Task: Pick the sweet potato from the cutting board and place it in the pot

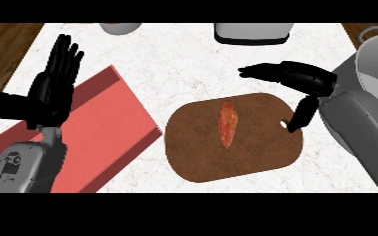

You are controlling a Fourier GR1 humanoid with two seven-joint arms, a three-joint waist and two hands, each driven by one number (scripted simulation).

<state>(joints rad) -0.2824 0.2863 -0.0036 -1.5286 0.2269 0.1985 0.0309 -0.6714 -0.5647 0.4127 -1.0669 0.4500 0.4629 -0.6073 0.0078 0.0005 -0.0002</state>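
The long, tapered orange sweet potato is found lying lengthwise near the middle of the rounded brown wooden cutting board, which rests on the white marbled surface. It is untouched; no hand is in contact with it.

The black right hand is held above the board's upper right part, beside the small hanging hole near the board's edge. Its fingers are extended toward the left and its thumb is pointed downward; it is open and nothing is gripped. The black left hand is seen at the view's left, over the flat red mat, fingers straight and raised, at rest and open.

The grey metal pot is only partly visible at the right edge, behind the right forearm. Two further containers are noted at the far edge: a grey-white vessel and a small pale bowl.

The pick is judged not yet begun. The following risks are identified. The sweet potato is slim and rounded, so it may be rolled or pushed sideways across the board if it is met by one finger before the thumb is closed against it. Its tapered ends offer little to hold; a grasp taken off the middle may let it be tipped out during the lift. The pot lies close behind the right forearm, so its rim may be struck during the carry if the hand is not raised enough.
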